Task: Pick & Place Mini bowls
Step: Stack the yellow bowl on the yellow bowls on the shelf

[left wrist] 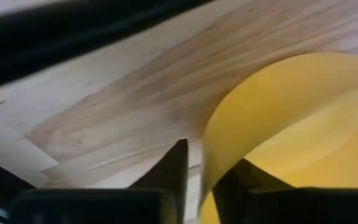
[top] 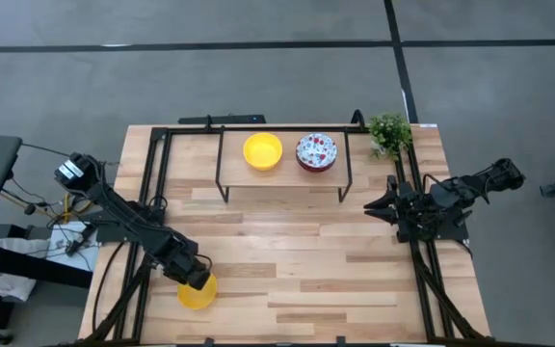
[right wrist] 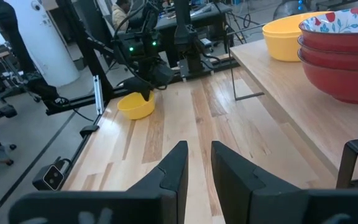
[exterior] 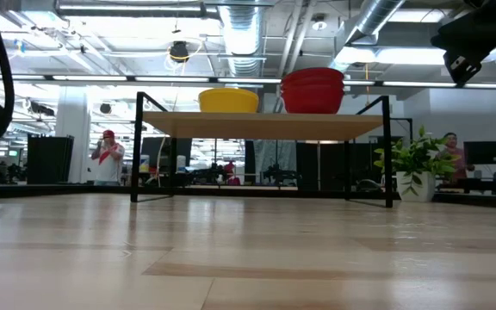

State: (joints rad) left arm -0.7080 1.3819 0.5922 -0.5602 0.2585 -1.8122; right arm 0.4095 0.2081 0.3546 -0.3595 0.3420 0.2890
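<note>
A plain yellow mini bowl (top: 199, 294) sits near the table's front left corner; it also shows in the right wrist view (right wrist: 135, 107). My left gripper (top: 194, 277) comes down on its far rim and is closing on it. On the wire-legged shelf (top: 282, 172) at the far edge rest another yellow mini bowl (top: 262, 151) and a stack of red-sided mini bowls (top: 316, 151) with a white floral inside. My right gripper (top: 372, 207) waits right of the shelf, shut, nothing between its fingers (right wrist: 199, 163). My left gripper has the yellow bowl's rim (left wrist: 205, 146) between its two fingers, one finger (left wrist: 236, 182) inside the bowl and one finger (left wrist: 176, 169) outside. The fingers come from above, slanting steeply down. In the right wrist view the bowl's base looks to be on the table.
A small green plant (top: 389, 132) stands at the far right corner beside the shelf. Black frame rails (top: 152, 193) run along the table's left and right sides. Bare wood (top: 297, 260) lies between the arms. Beyond the table, the low view shows people (exterior: 107, 159) in the room.
</note>
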